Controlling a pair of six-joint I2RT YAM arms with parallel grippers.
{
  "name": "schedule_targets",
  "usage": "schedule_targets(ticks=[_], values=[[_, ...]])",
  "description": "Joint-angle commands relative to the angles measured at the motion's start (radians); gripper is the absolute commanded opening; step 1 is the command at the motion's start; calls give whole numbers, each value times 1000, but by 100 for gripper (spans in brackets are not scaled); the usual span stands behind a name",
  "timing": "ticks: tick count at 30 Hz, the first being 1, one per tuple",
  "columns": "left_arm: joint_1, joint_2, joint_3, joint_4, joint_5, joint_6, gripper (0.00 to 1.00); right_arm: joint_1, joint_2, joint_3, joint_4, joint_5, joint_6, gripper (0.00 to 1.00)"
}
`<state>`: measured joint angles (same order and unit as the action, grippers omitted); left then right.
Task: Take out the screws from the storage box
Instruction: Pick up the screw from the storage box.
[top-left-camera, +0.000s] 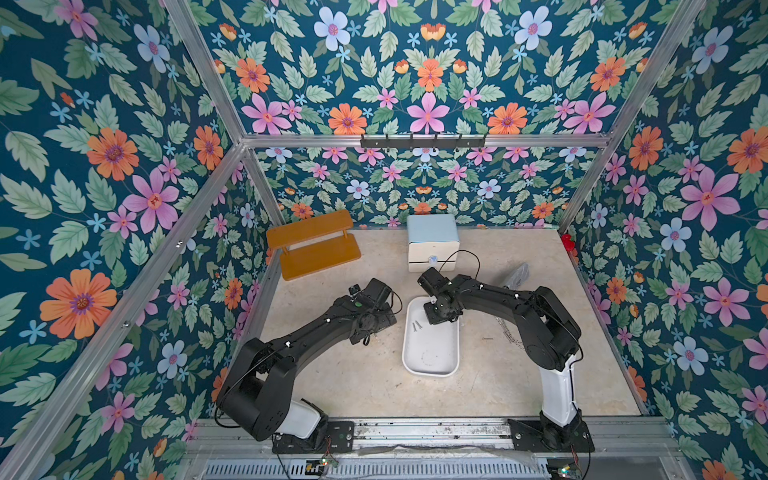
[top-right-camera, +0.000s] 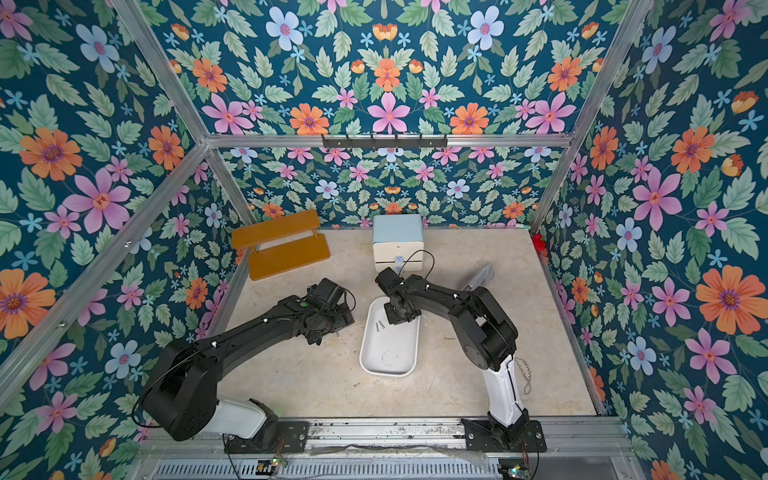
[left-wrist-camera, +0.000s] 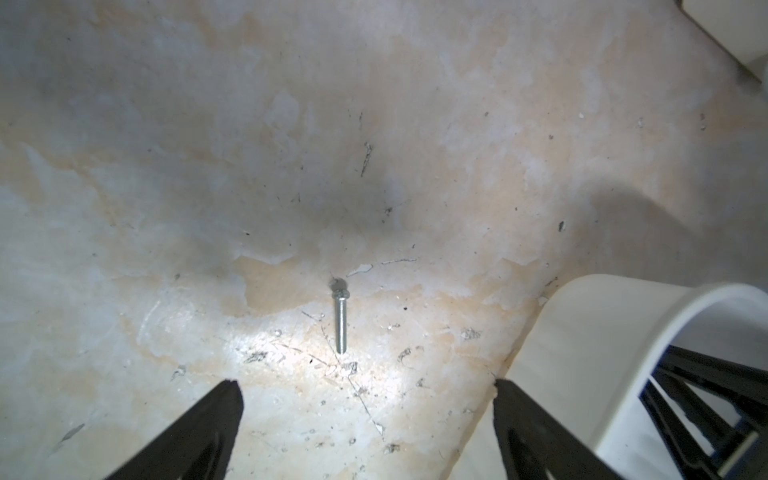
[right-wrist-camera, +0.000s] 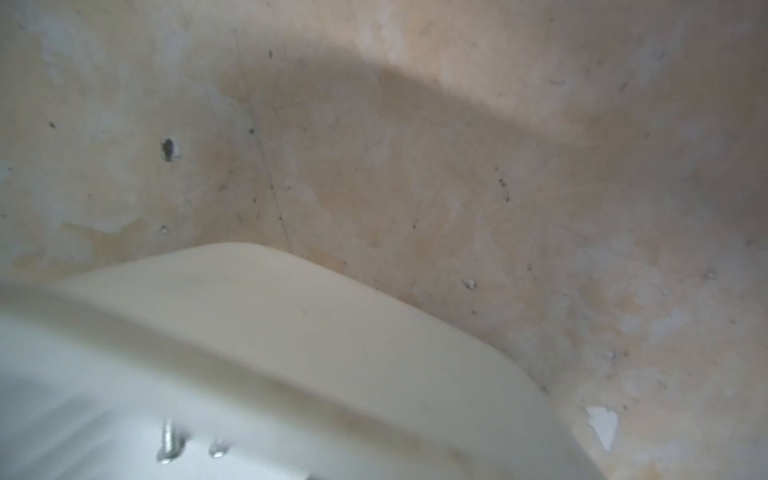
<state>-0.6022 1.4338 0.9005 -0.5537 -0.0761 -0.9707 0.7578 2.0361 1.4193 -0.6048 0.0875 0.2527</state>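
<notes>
The tray (top-left-camera: 432, 353) lay a little below the centre in both top views, with its long side running up and down the frame, on the bare table (top-left-camera: 374, 382). Two screws (top-left-camera: 417, 326) lay in its upper left part, close together; whether they touched each other I could not tell. One screw (left-wrist-camera: 340, 320) lay flat on the table just outside the left side of the tray. The left gripper (left-wrist-camera: 365, 383) hung over it with its fingers (left-wrist-camera: 199, 428) wide apart and nothing between them, and the screw lay beyond the tips. I judged that such a wide opening suited letting go more than taking, because this screw was already where the task wanted it. Another screw (top-left-camera: 487, 338) lay on the table to the right of the tray, well apart from it and near the right arm. So two screws looked out and two remained, about half of the work. The right gripper (top-left-camera: 437, 315) was low over the upper part of the tray, just to the right of the two screws, probably because that arm reaches this end of the tray more easily. Its wrist view showed only the tray's rim and the two screws, blurred, and not the fingers. From above its body hid them, so I could not tell whether they were apart or together, or whether they held anything. The next pick would need care, since the screws are thin and lie close to the wall.
</notes>
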Motion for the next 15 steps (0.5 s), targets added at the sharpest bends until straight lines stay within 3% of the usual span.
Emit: schedule_targets(ticks=[1, 8, 15], values=[[1, -37, -8, 15, -2, 13, 99, 0, 15, -5, -24, -8, 4, 13], [1, -107, 3, 0, -8, 21, 99, 0, -39, -20, -9, -22, 7, 5], [-6, -101, 74, -20, 68, 41, 99, -1, -275, -110, -9, 37, 41, 7]])
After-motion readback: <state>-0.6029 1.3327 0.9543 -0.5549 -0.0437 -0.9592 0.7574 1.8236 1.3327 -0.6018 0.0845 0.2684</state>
